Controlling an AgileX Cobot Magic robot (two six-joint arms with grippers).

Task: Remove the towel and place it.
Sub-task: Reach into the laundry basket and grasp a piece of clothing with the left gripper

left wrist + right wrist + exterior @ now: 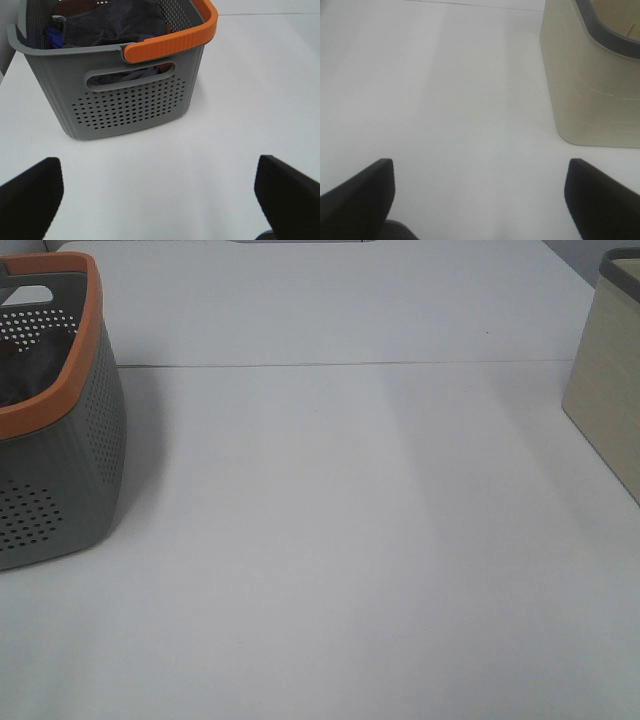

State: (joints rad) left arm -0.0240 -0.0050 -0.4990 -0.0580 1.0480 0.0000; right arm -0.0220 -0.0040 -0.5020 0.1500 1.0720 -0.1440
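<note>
The dark charcoal-purple towel (112,22) lies crumpled on top inside a grey perforated basket (130,107) with an orange rim. In the high view the basket (60,480) stands at the left edge and only a dark patch of towel (22,375) shows inside it. My left gripper (160,192) is open and empty, hovering over the table a short way in front of the basket. My right gripper (480,192) is open and empty over bare table near a beige bin (592,90). Neither arm shows in the high view.
A bright blue cloth (52,36) and a bit of brown cloth (67,7) lie under the towel in the basket. The beige bin with a grey rim (608,380) stands at the right edge. A seam (340,364) crosses the white table.
</note>
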